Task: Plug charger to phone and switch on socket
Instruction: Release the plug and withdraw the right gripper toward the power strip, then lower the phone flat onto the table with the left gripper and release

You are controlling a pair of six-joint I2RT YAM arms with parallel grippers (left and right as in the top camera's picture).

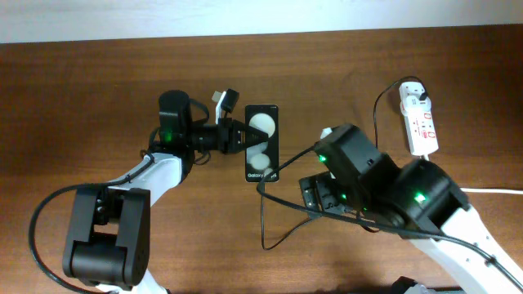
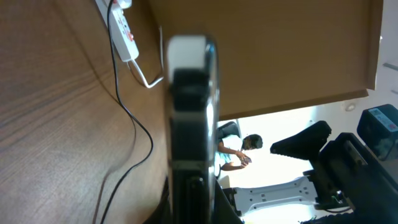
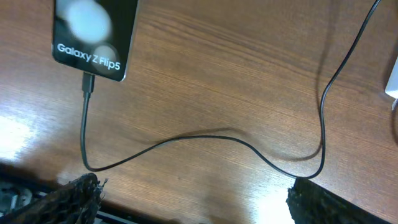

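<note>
The black phone is held up above the table with two white circles on its face. My left gripper is shut on its left edge. In the left wrist view the phone stands edge-on between the jaws. The charger's thin black cable has its connector tip in the phone's bottom end. The cable loops across the wood to the white plug adapter in the socket. My right gripper hangs open just below the phone, with the cable running across between its fingers.
The socket's thick white cord runs off to the right edge. The socket also shows at the top of the left wrist view, with the cable trailing from it. My right arm covers the table's lower right.
</note>
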